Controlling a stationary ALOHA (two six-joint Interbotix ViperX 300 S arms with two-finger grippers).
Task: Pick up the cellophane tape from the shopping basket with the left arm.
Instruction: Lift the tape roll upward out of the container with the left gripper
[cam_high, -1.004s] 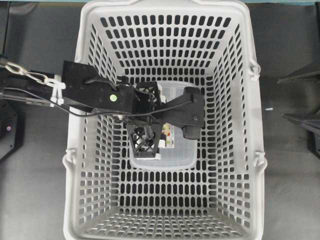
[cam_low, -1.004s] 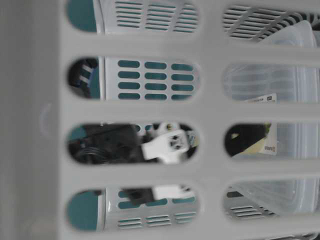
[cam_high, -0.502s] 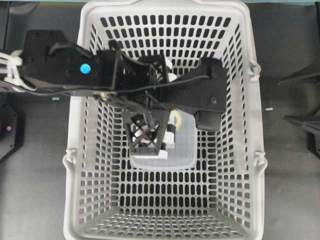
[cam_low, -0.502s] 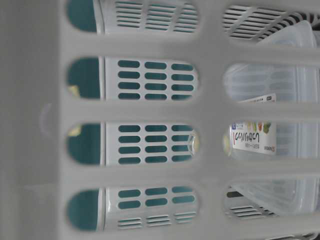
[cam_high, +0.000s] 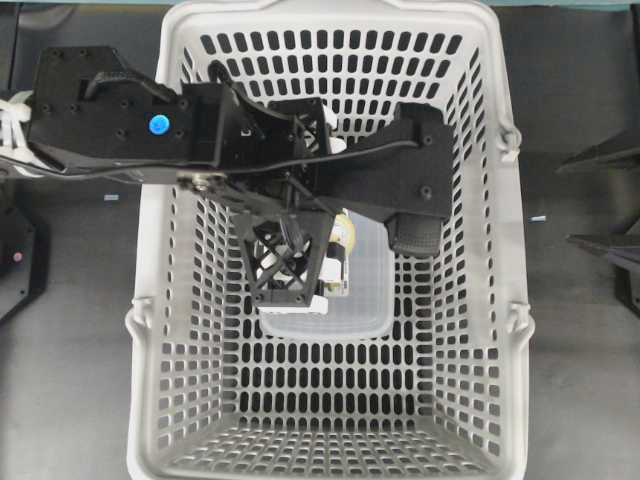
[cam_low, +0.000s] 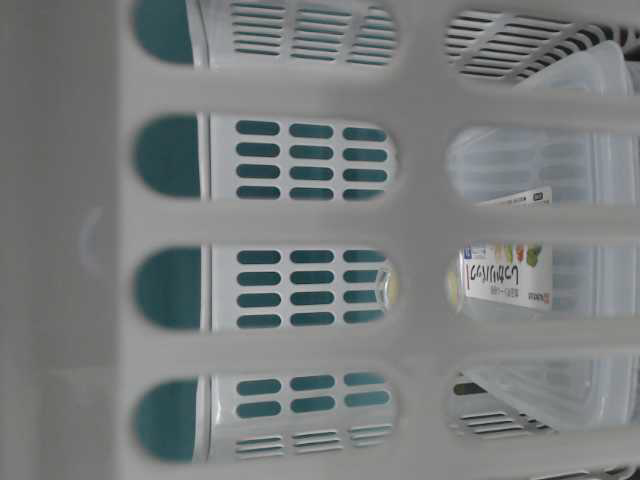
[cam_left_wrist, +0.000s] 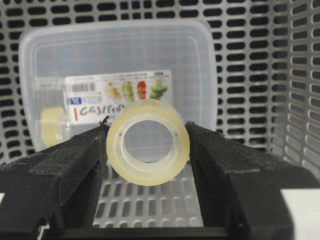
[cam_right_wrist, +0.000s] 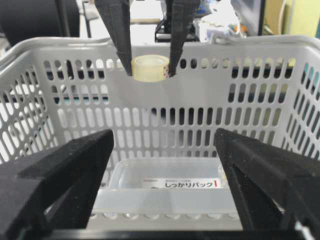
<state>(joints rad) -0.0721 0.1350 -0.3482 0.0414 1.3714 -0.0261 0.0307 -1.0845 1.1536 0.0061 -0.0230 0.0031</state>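
Left wrist view: my left gripper (cam_left_wrist: 148, 150) is clamped on the cellophane tape (cam_left_wrist: 148, 148), one black finger (cam_left_wrist: 70, 165) pressed to each side of the pale yellow roll, its open core facing the lens. Below it lies the clear plastic box (cam_left_wrist: 120, 60) with its printed label, resting on the slotted floor of the shopping basket (cam_left_wrist: 250, 75).

From the right wrist view, the tape (cam_right_wrist: 149, 68) hangs between my fingertips at about the height of the far basket rim (cam_right_wrist: 165, 42), well clear of the box (cam_right_wrist: 167, 187) on the floor. My right gripper (cam_right_wrist: 165, 175) stands wide open in the foreground, holding nothing.

Overhead, my left arm (cam_high: 150, 125) reaches across the grey basket (cam_high: 480, 300), the roll (cam_high: 343, 243) showing beside the lattice finger (cam_high: 285, 270).

I judge the grasp made and the lift finished. The next move calls for holding the roll still where it is, with firm pressure kept on it, since a smooth round roll gripped on its curved face could slip or swivel. The table-level view shows the basket wall (cam_low: 80, 240), the clear box with its label, and the edges of a tape roll on both sides of a basket bar.
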